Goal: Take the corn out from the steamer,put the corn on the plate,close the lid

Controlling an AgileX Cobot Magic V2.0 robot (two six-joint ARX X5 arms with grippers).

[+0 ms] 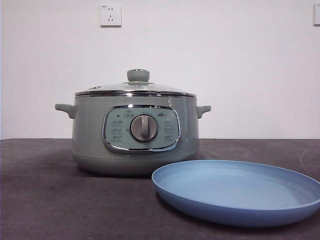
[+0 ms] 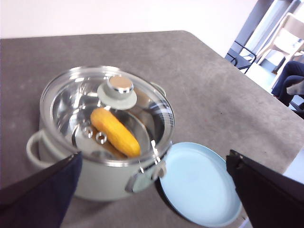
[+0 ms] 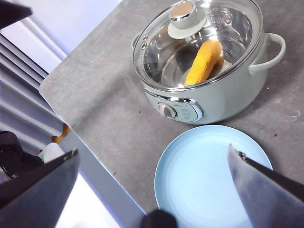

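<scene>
We see the left gripper (image 2: 152, 199) and the right gripper (image 3: 152, 190) both spread wide, holding nothing, above the table (image 1: 50, 200). In the front view, the steamer (image 1: 135, 132) stands centre frame with the lid (image 1: 136, 89) seated on it. The corn (image 2: 115, 132) lies inside, under the glass. The plate (image 1: 237, 192) sits bare at lower right, just beside the steamer.
</scene>
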